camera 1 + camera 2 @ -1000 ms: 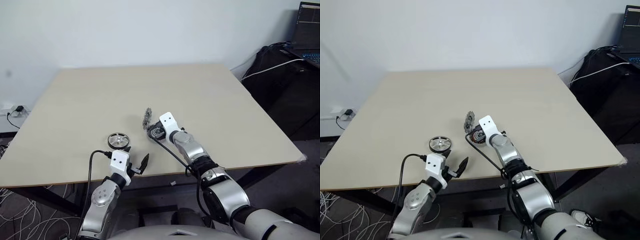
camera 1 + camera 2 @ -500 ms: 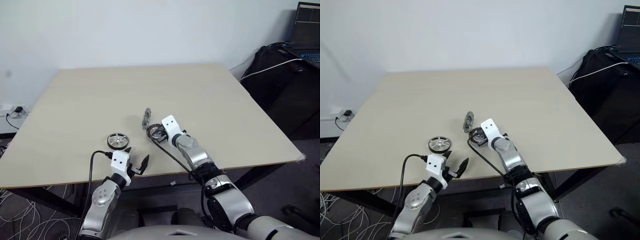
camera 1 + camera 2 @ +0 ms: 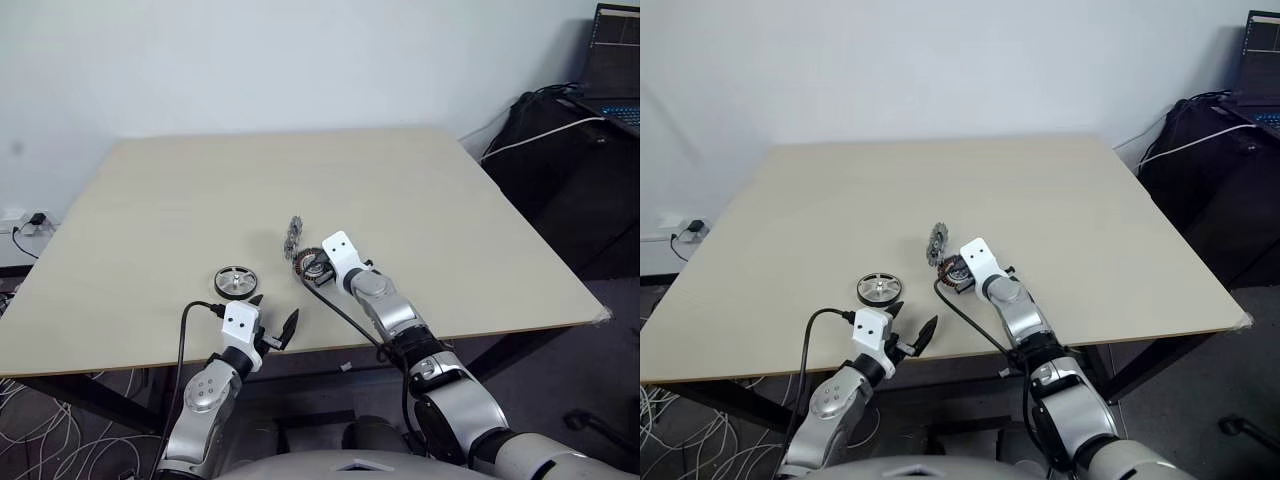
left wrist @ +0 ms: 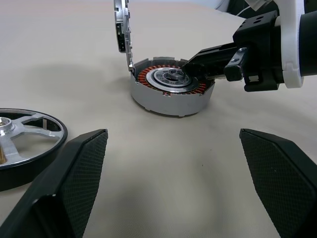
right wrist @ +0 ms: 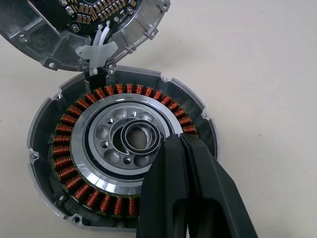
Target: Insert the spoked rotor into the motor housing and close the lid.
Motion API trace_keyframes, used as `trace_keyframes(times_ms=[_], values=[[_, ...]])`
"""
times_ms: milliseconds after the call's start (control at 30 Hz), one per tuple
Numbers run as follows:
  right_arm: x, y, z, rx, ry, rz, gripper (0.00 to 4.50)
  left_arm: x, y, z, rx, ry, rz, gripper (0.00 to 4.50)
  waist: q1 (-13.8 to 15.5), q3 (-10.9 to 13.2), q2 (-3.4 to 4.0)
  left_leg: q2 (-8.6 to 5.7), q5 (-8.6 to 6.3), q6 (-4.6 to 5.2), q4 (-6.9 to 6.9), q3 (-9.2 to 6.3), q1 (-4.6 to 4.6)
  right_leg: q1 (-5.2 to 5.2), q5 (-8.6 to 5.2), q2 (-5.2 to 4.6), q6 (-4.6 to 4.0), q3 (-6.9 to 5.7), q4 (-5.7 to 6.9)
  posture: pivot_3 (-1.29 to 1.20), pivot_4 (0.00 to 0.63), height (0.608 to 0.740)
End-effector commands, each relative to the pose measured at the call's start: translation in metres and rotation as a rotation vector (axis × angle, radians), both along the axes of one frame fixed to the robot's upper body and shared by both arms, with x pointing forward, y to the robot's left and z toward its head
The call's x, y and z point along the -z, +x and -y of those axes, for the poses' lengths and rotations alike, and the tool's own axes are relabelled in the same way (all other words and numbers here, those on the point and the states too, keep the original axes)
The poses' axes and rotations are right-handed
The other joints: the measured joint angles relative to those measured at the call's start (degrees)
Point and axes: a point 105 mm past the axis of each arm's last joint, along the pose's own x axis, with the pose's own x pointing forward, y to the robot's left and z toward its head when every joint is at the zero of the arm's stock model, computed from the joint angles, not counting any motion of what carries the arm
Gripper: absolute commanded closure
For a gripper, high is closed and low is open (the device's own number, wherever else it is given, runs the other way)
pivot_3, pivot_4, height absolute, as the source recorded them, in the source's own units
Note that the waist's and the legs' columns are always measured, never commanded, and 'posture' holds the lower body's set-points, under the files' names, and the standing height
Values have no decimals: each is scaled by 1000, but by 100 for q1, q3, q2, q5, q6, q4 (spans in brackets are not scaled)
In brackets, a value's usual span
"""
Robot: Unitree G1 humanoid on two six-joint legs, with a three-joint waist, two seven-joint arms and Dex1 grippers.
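Rotor lies flat on the table, left of the motor housing, untouched; the lid stands upright. Over the last second the right gripper, jaws together, seemingly settled onto the housing's centre; left gripper gapes idle, so insertion hasn't begun

rotor flat | housing open | lid upright

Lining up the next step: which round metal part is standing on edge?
The lid, upright at the motor housing's rim. The spoked rotor lies flat.
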Motion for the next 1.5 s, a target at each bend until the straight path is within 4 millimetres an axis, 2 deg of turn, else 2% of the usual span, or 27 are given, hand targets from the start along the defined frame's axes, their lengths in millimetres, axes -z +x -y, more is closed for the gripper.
trace_keyframes(times_ms=[33,1033,1167,1367,1500], values=[[-8,2,-7,-17,19,31,4437,-14,5,2,3,-14,58,0,0,0,0,0,0,0,-1,0,0,0,0,0,0,0,0,0,0,740],[-14,-1,-14,-57,76,80,4437,-11,5,1,6,-16,47,0,5,1,1,-2,-1,-1,-9,-3,-8,-10,-2,-10,-4,10,-4,0,0,740],[-22,2,-11,-24,105,129,4437,-10,4,1,7,-15,44,0,4,1,1,-3,-1,-2,-10,-5,-10,-11,-3,-12,-5,10,-4,0,0,740],[-37,4,-18,-25,162,194,4437,-10,3,2,12,-14,44,0,3,2,2,-2,-1,-2,-11,-5,-12,-13,-3,-12,-5,11,-4,0,0,740],[-38,5,-19,-23,163,194,4437,-15,3,4,10,-14,53,0,6,2,2,-2,-1,-2,-12,-6,-12,-13,-3,-13,-6,11,-5,0,0,740]])
